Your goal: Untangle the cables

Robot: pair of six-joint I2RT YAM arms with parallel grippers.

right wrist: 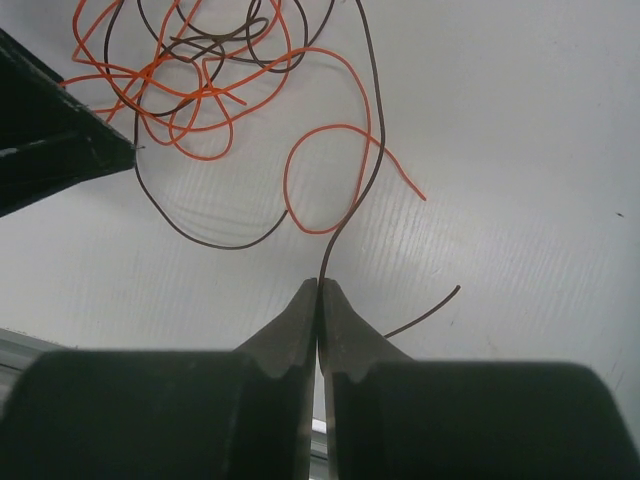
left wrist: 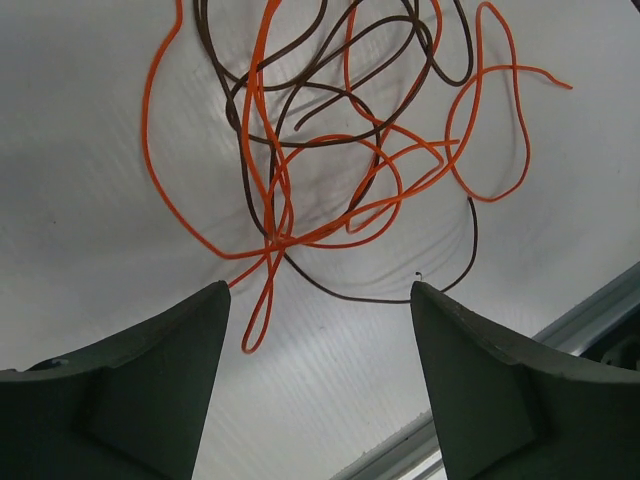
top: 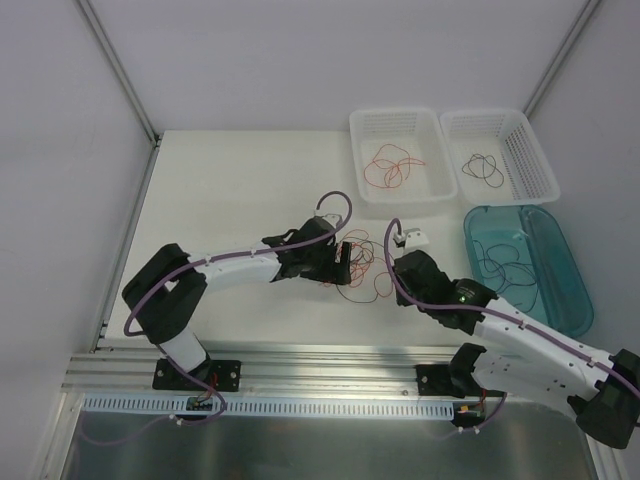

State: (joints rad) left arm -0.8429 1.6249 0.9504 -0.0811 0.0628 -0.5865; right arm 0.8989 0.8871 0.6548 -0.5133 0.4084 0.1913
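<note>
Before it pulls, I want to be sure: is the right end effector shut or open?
Shut: in the right wrist view, the right end effector is closed tip to tip, pinching a dark brown cable.

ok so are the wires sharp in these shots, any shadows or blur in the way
top external: even light, but the tangle is too thin to trace; left wrist: wires crisp, soft shadows under them on the table, left hand dark; right wrist: wires sharp, right hand nearly black
</note>
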